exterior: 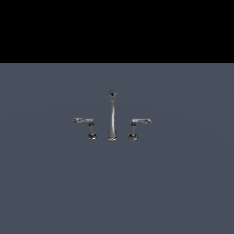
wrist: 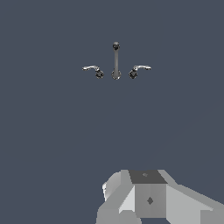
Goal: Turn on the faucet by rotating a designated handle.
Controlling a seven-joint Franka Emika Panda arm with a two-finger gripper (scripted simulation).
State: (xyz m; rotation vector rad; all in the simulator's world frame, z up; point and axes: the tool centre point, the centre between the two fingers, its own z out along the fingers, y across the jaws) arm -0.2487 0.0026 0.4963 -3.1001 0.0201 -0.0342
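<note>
Jaws cannot be made out in either picture, so whether they are open or closed cannot be told.

Seen from the exterior view, no part of the arm appears. The faucet [exterior: 112,116] stands on a flat grey-blue tabletop [exterior: 45,192], under a black band of background. Its slender spout [exterior: 112,114] rises upright to a round tip. The handle [exterior: 138,125] stands just beside the spout on the exterior view's right, its lever reaching further right. A twin handle [exterior: 86,125] mirrors it on the other side.

From the wrist view, only a grey blocky part of the gripper [wrist: 148,199] shows, well apart from the faucet [wrist: 116,61]. The handle [wrist: 139,70] and twin handle [wrist: 93,70] flank the spout [wrist: 116,59].
</note>
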